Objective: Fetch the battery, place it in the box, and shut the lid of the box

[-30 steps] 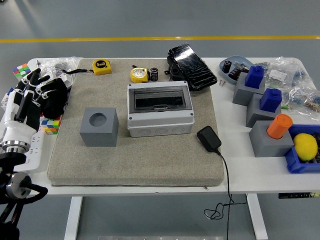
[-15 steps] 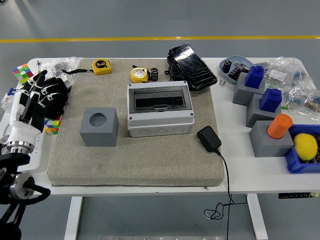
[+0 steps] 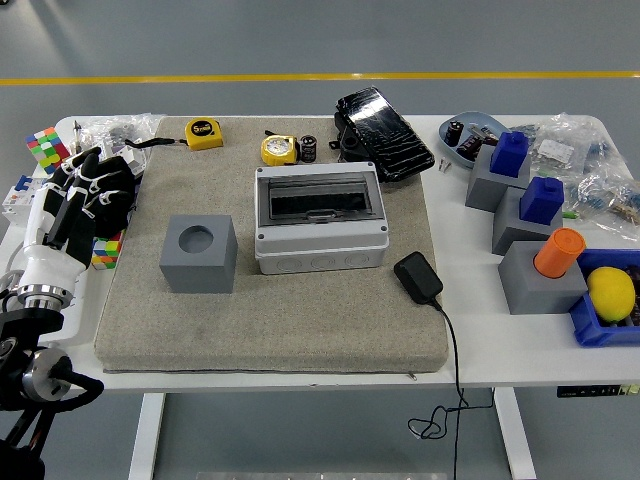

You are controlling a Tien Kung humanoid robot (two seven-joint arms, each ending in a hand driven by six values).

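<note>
The battery [image 3: 308,149], a small black cylinder, stands at the back of the grey mat [image 3: 270,320], right of a round yellow tape measure [image 3: 279,150]. The grey plastic box [image 3: 320,222] sits mid-mat, a dark window in its top. I cannot tell whether its lid is latched. My left hand [image 3: 75,200] hovers at the mat's left edge, far from both, with its fingers relaxed and holding nothing. The right arm is out of view.
A grey cube with a round hole [image 3: 198,254] stands left of the box. A black charger [image 3: 418,278] with its cable lies to the box's right, a black pouch [image 3: 383,133] behind it. Grey-and-blue blocks [image 3: 520,200], an orange cylinder [image 3: 557,252] and a lemon [image 3: 611,293] crowd the right side. A puzzle cube [image 3: 42,147] lies far left.
My left hand has drifted slightly to the right and down, toward the mat's left edge. Nothing else has moved.
</note>
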